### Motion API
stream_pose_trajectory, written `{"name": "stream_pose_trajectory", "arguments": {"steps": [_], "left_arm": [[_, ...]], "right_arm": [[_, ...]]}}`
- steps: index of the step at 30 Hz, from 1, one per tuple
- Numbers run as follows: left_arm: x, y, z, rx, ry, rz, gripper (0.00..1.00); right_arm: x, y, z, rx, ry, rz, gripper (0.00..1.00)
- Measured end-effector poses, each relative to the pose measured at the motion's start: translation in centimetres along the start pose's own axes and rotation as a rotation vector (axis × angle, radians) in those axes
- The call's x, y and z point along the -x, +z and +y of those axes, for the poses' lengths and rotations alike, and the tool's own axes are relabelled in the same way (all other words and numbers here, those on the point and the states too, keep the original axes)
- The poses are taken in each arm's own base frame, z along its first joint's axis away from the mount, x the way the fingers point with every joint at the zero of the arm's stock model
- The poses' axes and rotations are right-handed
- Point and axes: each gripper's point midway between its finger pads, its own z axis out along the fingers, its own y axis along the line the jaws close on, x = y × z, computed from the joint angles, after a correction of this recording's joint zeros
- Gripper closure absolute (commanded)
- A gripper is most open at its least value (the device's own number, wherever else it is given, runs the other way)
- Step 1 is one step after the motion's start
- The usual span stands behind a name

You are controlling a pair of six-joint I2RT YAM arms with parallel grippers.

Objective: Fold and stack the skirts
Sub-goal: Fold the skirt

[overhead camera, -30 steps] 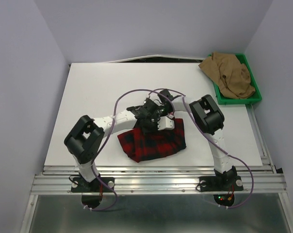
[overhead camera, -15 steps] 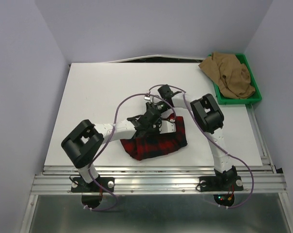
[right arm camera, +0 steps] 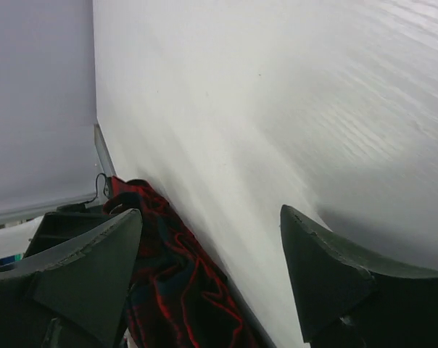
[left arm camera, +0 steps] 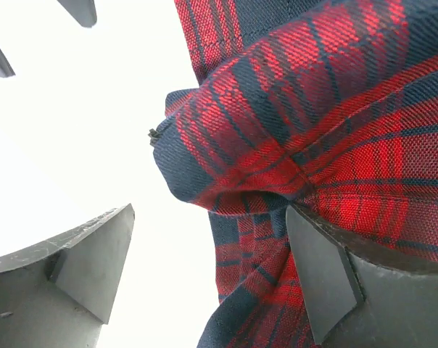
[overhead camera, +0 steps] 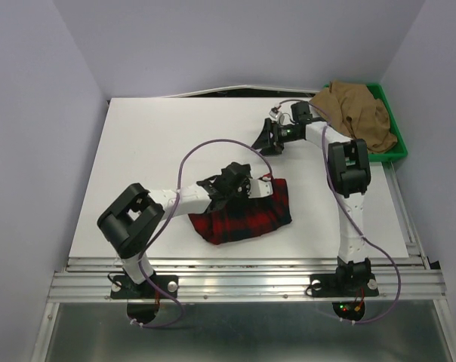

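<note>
The red plaid skirt (overhead camera: 243, 216) lies folded in a bundle on the white table, near the front middle. My left gripper (overhead camera: 241, 185) sits at its upper edge, open. In the left wrist view the plaid skirt (left arm camera: 313, 123) bulges between the spread fingers (left arm camera: 88, 268), unclamped, against the right one. My right gripper (overhead camera: 265, 139) hangs open over bare table toward the back right, apart from both skirts. Its wrist view shows the plaid skirt (right arm camera: 168, 290) low at left, past the open gripper (right arm camera: 212, 279). The tan skirt (overhead camera: 356, 115) is crumpled in the tray.
The green tray (overhead camera: 394, 153) stands at the table's back right corner, partly over the edge. Purple cables loop above the plaid skirt (overhead camera: 213, 147). White table (overhead camera: 160, 143) stretches left and back; walls close in on three sides.
Both grippers opened and let go of the plaid skirt. The right arm swung away to the back right, toward the tray. The left gripper stayed at the skirt's upper edge.
</note>
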Motion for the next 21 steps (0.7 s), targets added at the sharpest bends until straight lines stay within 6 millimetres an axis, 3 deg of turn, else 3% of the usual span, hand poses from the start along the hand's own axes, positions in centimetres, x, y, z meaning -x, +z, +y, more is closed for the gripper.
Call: {"name": "stream_pose_trajectory", "arguments": {"steps": [3,6,8,13,18,21], "left_arm": [[-0.1,0.1,0.2,-0.009,-0.006,-0.004,0.01],[-0.1,0.2,0.3,-0.039,-0.018,-0.009,0.01],[-0.2,0.4,0.5,-0.071,-0.036,-0.018,0.01],[-0.7,1.3,1.2,-0.155,-0.090,-0.035,0.01],[-0.9,2.4,2.1,-0.234,-0.150,-0.041,0.01],[-1.1,3.1,2.4,-0.286,-0.188,-0.037,0.01]], "right_arm": [[0.6,-1.7,-0.6,-0.023,0.015,-0.033,0.17],[0.3,-3.0,0.4,-0.039,0.012,-0.048,0.20],[0.1,-4.4,2.0,-0.045,0.001,-0.063,0.27],[-1.2,-9.9,9.3,-0.020,-0.116,-0.145,0.46],[-4.7,-13.5,13.6,0.012,-0.192,-0.193,0.48],[-7.6,-13.7,15.2,0.069,-0.196,-0.172,0.48]]}}
